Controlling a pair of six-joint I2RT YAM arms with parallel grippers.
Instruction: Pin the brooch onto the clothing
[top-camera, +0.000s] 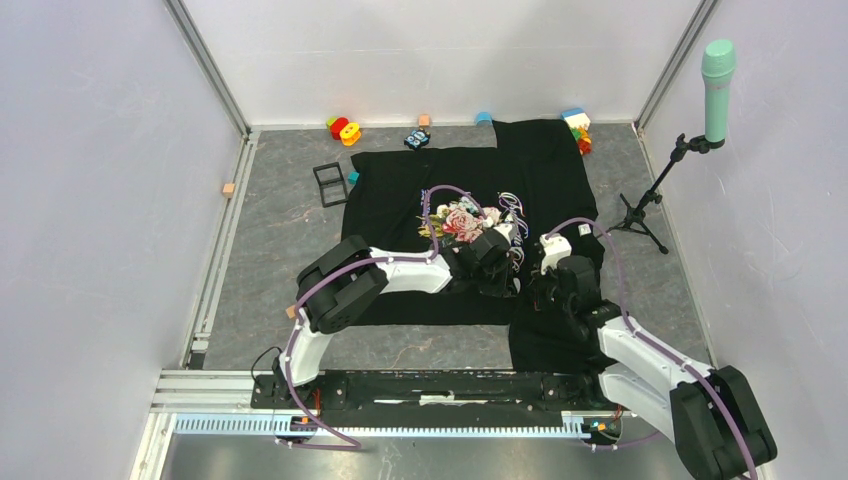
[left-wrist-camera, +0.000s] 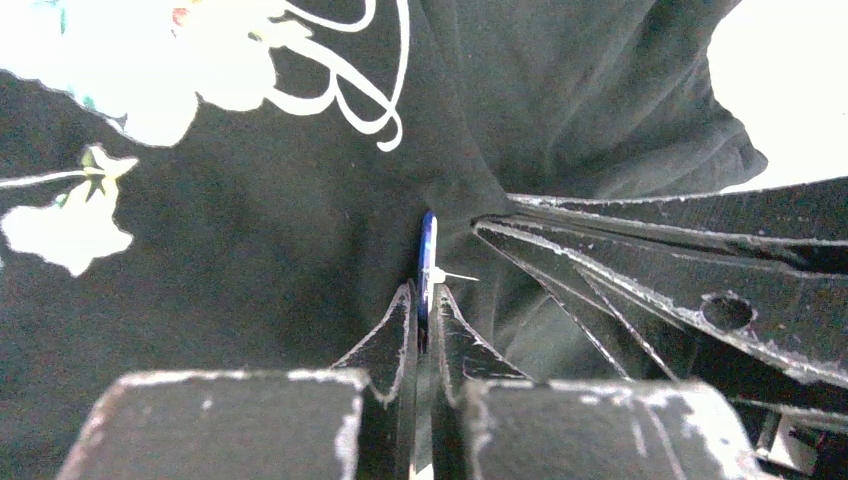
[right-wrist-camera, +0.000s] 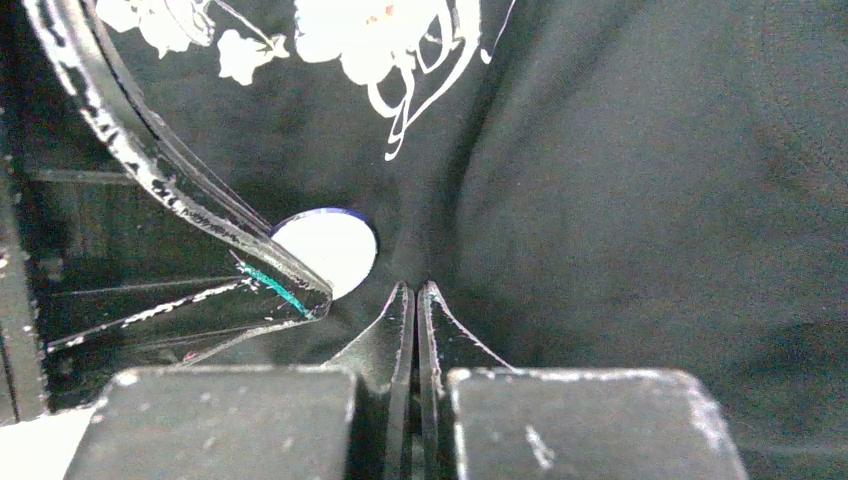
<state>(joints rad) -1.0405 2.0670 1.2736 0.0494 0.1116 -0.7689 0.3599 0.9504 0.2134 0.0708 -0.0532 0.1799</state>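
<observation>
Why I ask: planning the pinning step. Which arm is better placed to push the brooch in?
Left. The left gripper clamps the brooch edge-on, its pin pointing toward the T-shirt fold that the right gripper appears to pinch; the right seems better as holder.

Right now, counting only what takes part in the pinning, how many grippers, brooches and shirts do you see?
grippers: 2 (left gripper, right gripper)
round blue brooch: 1
black rose-print T-shirt: 1
total: 4
</observation>
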